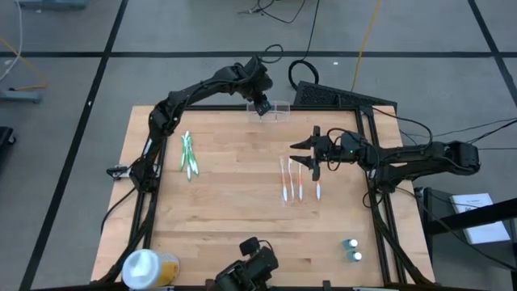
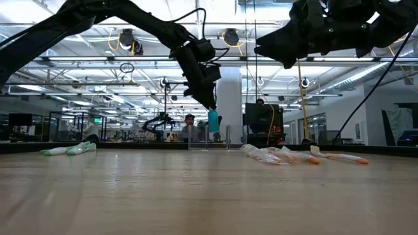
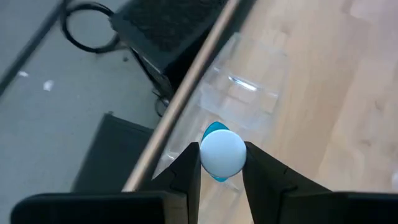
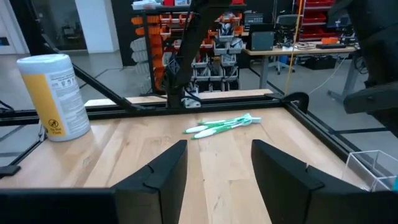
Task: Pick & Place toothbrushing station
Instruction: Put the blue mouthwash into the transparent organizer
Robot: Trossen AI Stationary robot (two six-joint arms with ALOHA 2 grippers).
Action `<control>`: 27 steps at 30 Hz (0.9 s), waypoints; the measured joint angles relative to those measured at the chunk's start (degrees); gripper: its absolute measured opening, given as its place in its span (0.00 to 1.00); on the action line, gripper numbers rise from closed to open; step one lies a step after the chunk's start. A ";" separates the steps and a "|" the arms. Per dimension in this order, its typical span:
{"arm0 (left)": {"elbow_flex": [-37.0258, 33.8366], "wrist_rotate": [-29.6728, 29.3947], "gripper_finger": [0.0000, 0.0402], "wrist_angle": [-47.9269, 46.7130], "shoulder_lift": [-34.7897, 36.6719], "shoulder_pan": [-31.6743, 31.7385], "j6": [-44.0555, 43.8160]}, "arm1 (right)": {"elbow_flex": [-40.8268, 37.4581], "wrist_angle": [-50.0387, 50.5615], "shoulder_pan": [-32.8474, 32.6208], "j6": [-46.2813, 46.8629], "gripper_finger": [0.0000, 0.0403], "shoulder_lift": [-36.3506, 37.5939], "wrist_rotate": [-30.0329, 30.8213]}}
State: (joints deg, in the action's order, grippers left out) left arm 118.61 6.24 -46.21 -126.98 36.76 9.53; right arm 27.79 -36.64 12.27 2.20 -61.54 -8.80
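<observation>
Counted on the wooden table: several green toothbrushes [image 1: 187,155], four orange-tipped clear toothbrushes [image 1: 299,179], two small white-capped teal bottles [image 1: 353,249], one clear plastic holder [image 1: 277,110], one white-and-yellow round tub [image 1: 148,267].

Pale matt wooden table [image 1: 242,218], clear glossy plastic toothbrushing station [image 1: 277,110], smooth plastic toothbrushes [image 1: 187,155], dark matt jaws.

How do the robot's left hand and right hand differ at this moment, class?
Grip: the left hand is shut on a small blue-and-white item; the right hand is open and empty.
Place: the left hand is over the clear holder at the table's far edge; the right hand hangs above the pale toothbrushes near the middle.
Shared: both are dark, two-fingered and raised off the table.
</observation>
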 joint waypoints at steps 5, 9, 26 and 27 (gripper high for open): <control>0.00 -2.05 0.23 0.23 -0.75 -0.28 -0.36 | 0.00 0.02 0.00 0.09 0.42 0.00 0.00; 0.00 -4.12 0.23 0.22 -1.17 -0.38 -2.22 | 0.00 0.02 0.00 0.09 0.42 0.00 0.00; -0.33 -4.85 0.23 0.25 -1.50 -0.83 -5.69 | 0.02 0.04 0.00 0.11 0.42 0.00 -0.02; -0.33 -4.85 0.23 0.25 -1.50 -0.89 -5.82 | 0.02 0.02 0.00 0.11 0.42 0.00 0.00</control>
State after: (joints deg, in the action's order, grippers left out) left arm 118.28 1.39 -45.95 -128.49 35.86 3.71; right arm 27.81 -36.62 12.27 2.31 -61.54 -8.80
